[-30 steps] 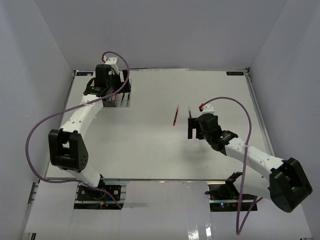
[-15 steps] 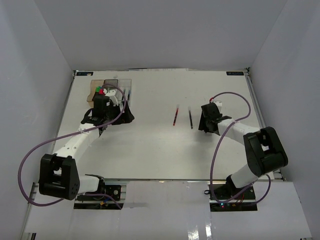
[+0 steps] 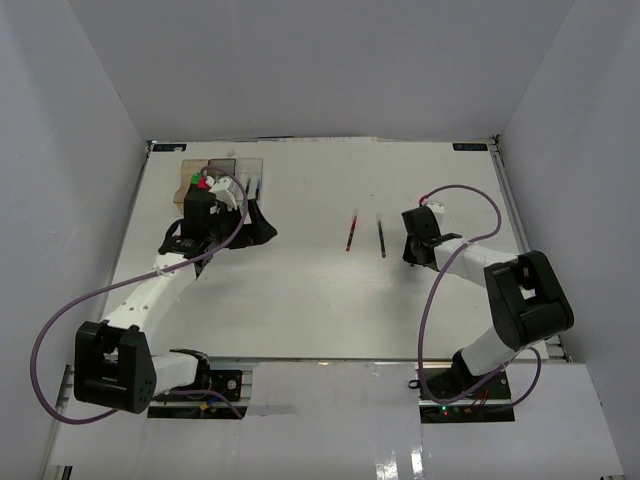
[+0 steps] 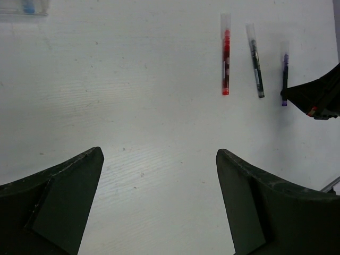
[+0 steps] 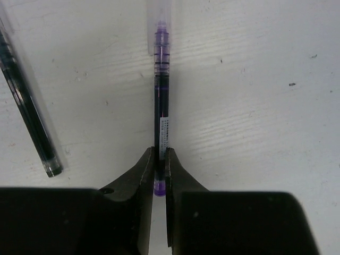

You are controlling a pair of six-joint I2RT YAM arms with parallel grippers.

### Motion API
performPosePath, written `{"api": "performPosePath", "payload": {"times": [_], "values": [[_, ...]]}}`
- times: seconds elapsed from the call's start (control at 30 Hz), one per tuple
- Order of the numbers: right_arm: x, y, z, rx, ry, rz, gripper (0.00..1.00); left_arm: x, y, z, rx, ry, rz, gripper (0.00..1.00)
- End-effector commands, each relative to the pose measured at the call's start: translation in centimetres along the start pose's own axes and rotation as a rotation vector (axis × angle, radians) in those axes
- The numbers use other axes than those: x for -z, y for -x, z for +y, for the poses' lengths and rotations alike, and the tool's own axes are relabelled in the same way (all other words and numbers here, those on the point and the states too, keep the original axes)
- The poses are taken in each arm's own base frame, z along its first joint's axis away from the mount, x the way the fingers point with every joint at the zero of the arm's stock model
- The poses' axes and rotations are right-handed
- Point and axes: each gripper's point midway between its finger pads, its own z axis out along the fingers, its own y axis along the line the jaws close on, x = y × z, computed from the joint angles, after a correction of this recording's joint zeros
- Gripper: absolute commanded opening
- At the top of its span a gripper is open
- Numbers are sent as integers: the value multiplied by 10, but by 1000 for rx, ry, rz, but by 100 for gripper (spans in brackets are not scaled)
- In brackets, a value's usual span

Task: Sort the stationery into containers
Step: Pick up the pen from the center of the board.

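Three thin pens lie side by side right of the table's middle. My right gripper (image 5: 159, 156) is shut on the lower end of the purple pen (image 5: 161, 101), which still lies on the table. In the top view that gripper (image 3: 412, 242) covers the pen. Left of it lie the black pen (image 3: 382, 238) (image 5: 29, 122) and the red pen (image 3: 351, 232). The containers (image 3: 232, 165), a joined row of amber, dark grey and clear bins, stand at the far left, partly behind my left arm. My left gripper (image 3: 258, 230) (image 4: 159, 154) hangs open and empty over bare table, facing the pens.
The left wrist view shows the red pen (image 4: 226, 64), black pen (image 4: 255, 66) and purple pen (image 4: 285, 69) in a row, with the right gripper (image 4: 313, 96) at the purple pen's end. Green and red pieces (image 3: 201, 181) sit in the amber bin. Walls enclose the table.
The right gripper came down onto the purple pen, and shut on it. The left gripper drew back from the containers and now points toward the pens.
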Motion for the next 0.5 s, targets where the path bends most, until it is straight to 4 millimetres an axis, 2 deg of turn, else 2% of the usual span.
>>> {"api": "performPosePath", "payload": {"times": [0.0,0.1,0.13,0.17,0.2,0.23,0.27,0.33,0.47], "values": [[14,-8,-2,39,13,-4,8,3,11,-36,28,-106,-17,98],[36,2,20,60,113,-65,8,-3,12,-65,71,-146,-18,98],[45,-2,33,79,170,-71,8,-5,10,-83,65,-181,-19,97],[58,6,43,75,220,-110,8,-10,9,-91,75,-188,-18,96],[65,9,53,72,262,-135,8,-13,17,-100,102,-192,-51,96],[77,6,68,90,321,-148,8,-16,17,-108,108,-199,-56,95],[89,11,77,87,367,-177,8,-22,8,-120,107,-213,-36,94],[107,8,99,104,462,-192,8,-28,16,-133,120,-215,-68,93],[145,16,128,89,622,-255,8,-41,9,-165,104,-239,-59,89]]}}
